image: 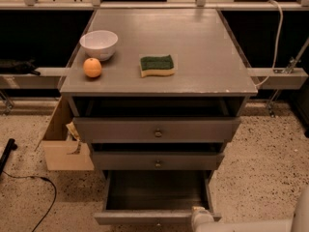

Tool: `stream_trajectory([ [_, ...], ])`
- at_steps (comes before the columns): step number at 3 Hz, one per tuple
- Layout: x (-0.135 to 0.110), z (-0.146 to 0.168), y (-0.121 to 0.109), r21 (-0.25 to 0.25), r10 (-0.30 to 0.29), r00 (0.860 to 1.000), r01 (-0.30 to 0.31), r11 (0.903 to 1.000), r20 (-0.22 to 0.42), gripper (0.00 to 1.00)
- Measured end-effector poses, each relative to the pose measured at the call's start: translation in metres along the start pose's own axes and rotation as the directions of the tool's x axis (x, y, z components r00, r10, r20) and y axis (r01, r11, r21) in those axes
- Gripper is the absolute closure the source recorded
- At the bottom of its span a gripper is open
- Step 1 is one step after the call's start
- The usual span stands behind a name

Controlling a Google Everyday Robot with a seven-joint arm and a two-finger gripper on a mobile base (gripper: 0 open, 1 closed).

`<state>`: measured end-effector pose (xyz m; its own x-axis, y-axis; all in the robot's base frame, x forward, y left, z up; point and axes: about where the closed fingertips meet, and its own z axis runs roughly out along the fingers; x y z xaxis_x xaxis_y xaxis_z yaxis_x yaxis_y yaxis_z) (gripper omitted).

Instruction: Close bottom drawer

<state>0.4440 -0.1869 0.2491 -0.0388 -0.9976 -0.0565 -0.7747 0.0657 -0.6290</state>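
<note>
The bottom drawer (154, 197) of the grey cabinet stands pulled far out, its dark box empty and its slim front panel (145, 218) at the lower edge of the camera view. The two drawers above it, each with a small brass knob, stick out only slightly. My gripper (199, 214) is a white shape at the drawer front's right end, touching or just beside the panel. The white arm (256, 225) runs off to the lower right.
On the cabinet top (193, 42) sit a white bowl (99, 44), an orange (92, 67) and a green-and-yellow sponge (156, 65). A cardboard box (63, 139) stands on the speckled floor at the cabinet's left. A black cable (34, 187) lies at lower left.
</note>
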Motion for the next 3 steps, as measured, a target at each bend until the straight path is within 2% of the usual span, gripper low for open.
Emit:
stream_trajectory([
  [1, 0.000, 0.003, 0.015, -0.076, -0.003, 1.000, 0.003, 0.9971, -0.009, 1.00],
  [2, 0.012, 0.004, 0.039, -0.148, 0.003, 1.000, -0.007, 0.9890, -0.029, 1.00],
  [3, 0.017, 0.014, 0.069, -0.218, 0.005, 0.999, -0.015, 0.9758, -0.044, 1.00],
])
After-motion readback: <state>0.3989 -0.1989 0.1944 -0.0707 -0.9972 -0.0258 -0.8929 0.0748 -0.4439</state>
